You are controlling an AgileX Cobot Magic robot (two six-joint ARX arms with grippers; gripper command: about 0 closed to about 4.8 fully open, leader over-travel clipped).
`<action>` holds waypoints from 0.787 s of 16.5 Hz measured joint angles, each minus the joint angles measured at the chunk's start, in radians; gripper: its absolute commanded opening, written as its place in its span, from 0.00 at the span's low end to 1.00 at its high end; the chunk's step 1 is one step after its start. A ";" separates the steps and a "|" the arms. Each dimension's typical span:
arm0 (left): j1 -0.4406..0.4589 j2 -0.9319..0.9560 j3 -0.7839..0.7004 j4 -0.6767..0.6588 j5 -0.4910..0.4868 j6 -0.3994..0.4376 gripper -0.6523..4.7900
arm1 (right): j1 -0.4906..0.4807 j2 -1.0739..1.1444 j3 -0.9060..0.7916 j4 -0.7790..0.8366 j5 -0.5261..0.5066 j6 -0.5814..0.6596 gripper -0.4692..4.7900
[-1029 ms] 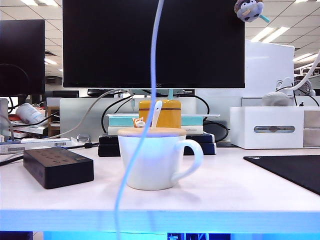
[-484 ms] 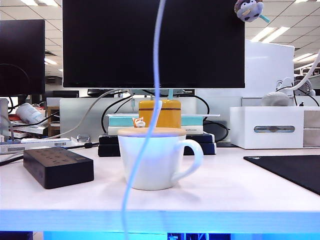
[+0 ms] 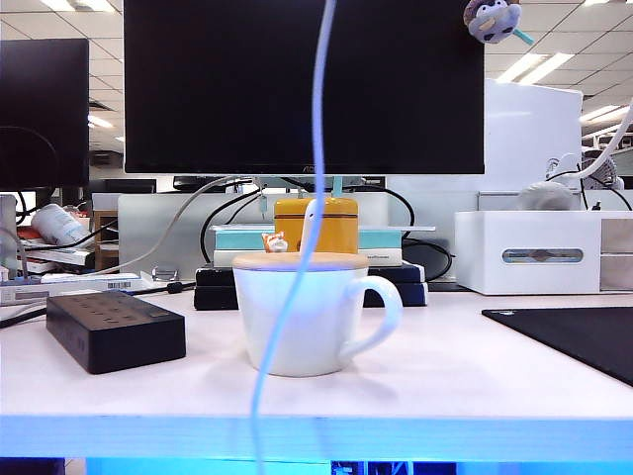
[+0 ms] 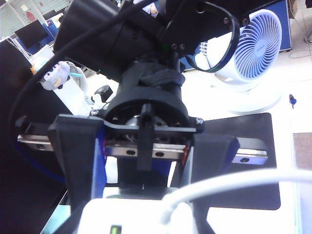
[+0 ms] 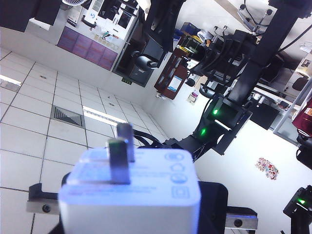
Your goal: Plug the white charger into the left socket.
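The small white rectangular plastic charger (image 5: pixel 130 190) fills the near part of the right wrist view, its two flat metal prongs (image 5: pixel 118 150) standing up from a glossy face with faint grey print. The right gripper (image 5: pixel 141 214) clamps it: dark fingers show on either side beneath the block, closed on its body. In the left wrist view the left gripper (image 4: pixel 146 161) faces the same white charger end on; its matte black fingers (image 4: pixel 78 156) flank the white body, where the smooth thin white cable (image 4: pixel 234 183) leaves it, but whether they press on it I cannot tell.

In the exterior view neither gripper appears; only the cable hangs down the middle, in front of the rounded white ceramic mug (image 3: pixel 312 322) with a pale wooden lid. The matte black brick-shaped power strip (image 3: pixel 114 330), with small slot holes on top, lies on the white table (image 3: pixel 445 386) at the left, well apart from the cable.
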 measured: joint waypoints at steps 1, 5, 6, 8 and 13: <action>0.000 0.000 0.000 0.001 0.000 -0.001 0.50 | 0.000 0.000 0.000 0.000 0.000 0.000 0.76; 0.000 0.000 -0.002 -0.002 0.000 -0.019 0.50 | 0.000 0.000 0.001 0.015 -0.001 0.000 0.91; 0.000 0.000 -0.002 0.003 -0.016 -0.020 0.50 | 0.000 0.000 0.001 0.015 -0.001 0.000 0.91; 0.000 0.000 -0.002 0.004 -0.077 -0.022 0.50 | -0.004 0.000 0.001 0.015 -0.002 0.000 0.91; 0.080 0.000 -0.002 -0.024 -0.059 -0.049 0.50 | -0.029 0.001 0.001 0.024 -0.005 -0.001 0.91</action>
